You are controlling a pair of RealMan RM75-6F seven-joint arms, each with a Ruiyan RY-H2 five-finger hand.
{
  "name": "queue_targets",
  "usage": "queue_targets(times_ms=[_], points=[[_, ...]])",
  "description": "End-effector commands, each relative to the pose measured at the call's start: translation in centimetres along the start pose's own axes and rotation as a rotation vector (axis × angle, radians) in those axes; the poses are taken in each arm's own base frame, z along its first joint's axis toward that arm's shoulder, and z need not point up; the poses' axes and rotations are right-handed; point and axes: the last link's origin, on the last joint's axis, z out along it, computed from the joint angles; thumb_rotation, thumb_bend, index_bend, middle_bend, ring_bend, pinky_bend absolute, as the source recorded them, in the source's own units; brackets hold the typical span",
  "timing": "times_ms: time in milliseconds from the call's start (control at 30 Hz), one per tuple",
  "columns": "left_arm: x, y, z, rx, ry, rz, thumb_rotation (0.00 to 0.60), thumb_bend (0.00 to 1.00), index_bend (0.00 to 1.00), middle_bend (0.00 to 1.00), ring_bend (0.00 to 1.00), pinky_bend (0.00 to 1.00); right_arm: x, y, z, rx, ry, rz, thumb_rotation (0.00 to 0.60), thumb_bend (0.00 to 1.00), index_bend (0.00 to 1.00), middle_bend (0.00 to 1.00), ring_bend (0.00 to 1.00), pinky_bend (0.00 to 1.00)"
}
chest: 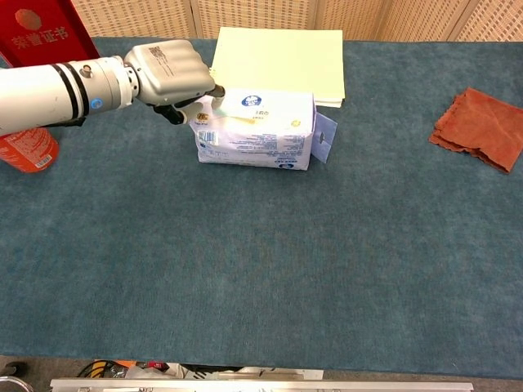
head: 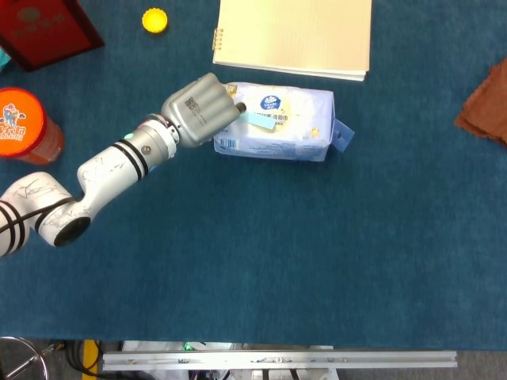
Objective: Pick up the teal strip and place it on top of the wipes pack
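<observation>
The wipes pack (head: pixel 279 123), white and pale blue with a round blue logo, lies in the middle of the blue cloth and also shows in the chest view (chest: pixel 257 131). The teal strip (head: pixel 258 119) lies flat on the pack's top, near its left end. My left hand (head: pixel 200 111) hovers at the pack's left edge, back of the hand up and fingers bent downward. Its fingertips (head: pixel 237 106) sit just left of the strip, and nothing shows between them. In the chest view the left hand (chest: pixel 172 72) is level with the pack's top left corner. My right hand is out of sight.
A cream spiral notebook (head: pixel 295 33) lies just behind the pack. An orange can (head: pixel 22 125), a red box (head: pixel 43 28) and a yellow cap (head: pixel 154 20) stand at the left. A rust cloth (chest: pixel 478 126) lies at the right.
</observation>
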Motion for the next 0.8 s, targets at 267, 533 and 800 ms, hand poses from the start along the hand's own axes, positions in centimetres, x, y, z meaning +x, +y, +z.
queue_targets(times_ms=[267, 533, 800], points=[[0.16, 0.08, -0.47, 0.001, 0.001, -0.005, 0.518, 0.65, 0.33, 0.65, 0.66, 0.77, 0.07, 0.00, -0.06, 0.001, 0.001, 0.002, 0.600, 0.26, 0.31, 0.40, 0.47, 0.35], [-0.22, 0.71, -0.44, -0.014, -0.011, -0.004, 0.506, 0.65, 0.33, 0.65, 0.66, 0.77, 0.04, 0.10, -0.08, -0.001, 0.000, 0.003, 0.600, 0.26, 0.31, 0.40, 0.47, 0.35], [0.20, 0.53, -0.33, -0.002, 0.003, -0.017, 0.509, 0.65, 0.33, 0.65, 0.66, 0.77, 0.14, 0.25, -0.19, -0.005, 0.002, 0.004, 0.600, 0.26, 0.31, 0.40, 0.47, 0.35]])
